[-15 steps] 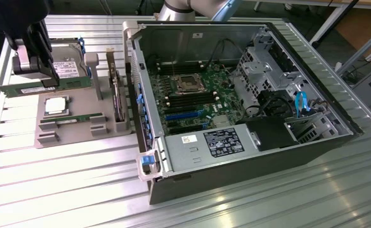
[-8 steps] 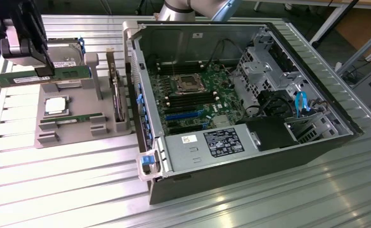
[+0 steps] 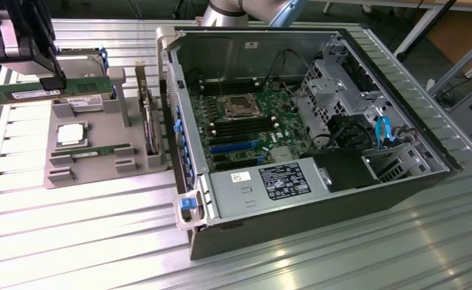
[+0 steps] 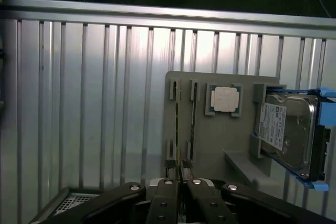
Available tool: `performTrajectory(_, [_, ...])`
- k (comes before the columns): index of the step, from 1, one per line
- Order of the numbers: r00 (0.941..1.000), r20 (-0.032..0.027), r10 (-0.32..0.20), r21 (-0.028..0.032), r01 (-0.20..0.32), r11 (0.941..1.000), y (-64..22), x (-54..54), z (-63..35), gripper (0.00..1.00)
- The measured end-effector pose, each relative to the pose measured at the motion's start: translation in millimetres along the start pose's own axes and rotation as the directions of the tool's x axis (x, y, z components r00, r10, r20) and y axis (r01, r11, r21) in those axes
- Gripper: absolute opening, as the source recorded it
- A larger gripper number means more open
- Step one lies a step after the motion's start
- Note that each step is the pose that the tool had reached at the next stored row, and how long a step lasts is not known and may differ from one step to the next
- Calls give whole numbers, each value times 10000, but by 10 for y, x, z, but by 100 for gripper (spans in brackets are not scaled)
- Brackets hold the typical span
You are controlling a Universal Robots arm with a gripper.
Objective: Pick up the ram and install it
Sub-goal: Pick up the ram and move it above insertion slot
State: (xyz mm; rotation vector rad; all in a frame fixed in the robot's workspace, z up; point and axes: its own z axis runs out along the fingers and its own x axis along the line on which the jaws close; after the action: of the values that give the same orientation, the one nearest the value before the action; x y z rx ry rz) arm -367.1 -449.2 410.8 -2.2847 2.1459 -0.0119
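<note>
A ribbed aluminium table (image 3: 83,241) is stretching under everything, catching bright glare. Nearest, an open computer case (image 3: 316,211) is lying on its side, showing its motherboard (image 3: 248,142) with a bare CPU socket (image 3: 240,106) and dark memory slots (image 3: 228,128) beside it. Toward the exterior view's left, just beside the case, a grey fixture tray (image 3: 83,172) is sitting on the table. It is carrying a second green stick (image 3: 90,151) in a holder and, behind that, a square silver CPU (image 3: 71,134). Farther back, over the tray's rear part, the gripper (image 3: 54,81) is clenching the ram (image 3: 26,95). It is holding the stick level above the tray and well apart from the motherboard. Behind the ram, a hard drive (image 3: 83,65) with blue rails is standing in the tray. In the wrist view the fingers (image 4: 163,203) are pressing together on the ram's thin edge, with the tray, the CPU and the hard drive lying beyond them.
</note>
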Motion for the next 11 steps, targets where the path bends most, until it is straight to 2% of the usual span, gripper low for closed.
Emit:
performTrajectory(3, [10000, 0, -1, 0, 1, 10000, -1, 0, -38, 13])
performTrajectory(5, [10000, -5, -1, -10, 1, 10000, -35, 2, -197, 13])
performTrajectory(7, [10000, -16, 0, -42, 0, 10000, -117, 7, -196, 13])
performTrajectory(11, [10000, -29, 0, -82, 0, 10000, -215, 14, -194, 13])
